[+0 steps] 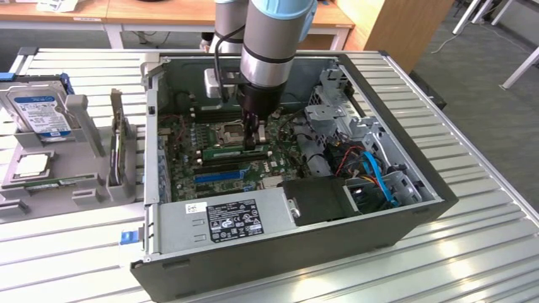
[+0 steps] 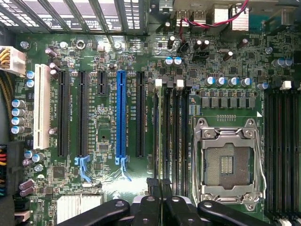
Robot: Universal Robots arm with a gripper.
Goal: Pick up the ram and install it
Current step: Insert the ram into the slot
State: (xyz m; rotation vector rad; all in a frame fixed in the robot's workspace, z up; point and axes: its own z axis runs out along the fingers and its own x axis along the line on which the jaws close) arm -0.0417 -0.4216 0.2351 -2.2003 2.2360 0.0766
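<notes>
The ram [image 1: 236, 151] is a thin green stick standing on edge inside the open computer case [image 1: 404, 170], right beside the CPU socket [image 1: 228, 131]. My gripper [image 1: 252, 142] comes straight down from above and is shut on the ram's top edge near its middle. In the wrist view the ram [image 2: 161, 127] appears edge-on, lined up along one of the long black memory slots [image 2: 176, 132] left of the CPU socket [image 2: 228, 162]. The gripper [image 2: 159, 182] pinches it between two black fingertips [image 2: 151, 183]. Whether the stick is fully seated in the slot I cannot tell.
The grey power supply [image 1: 227, 218] and a black shroud [image 1: 324, 199] stand at the case's near side, and a metal drive cage [image 1: 337, 120] with a blue cable [image 1: 375, 173] on the exterior view's right. Outside, a holder carries a hard drive [image 1: 38, 110] and an upright card [image 1: 118, 142].
</notes>
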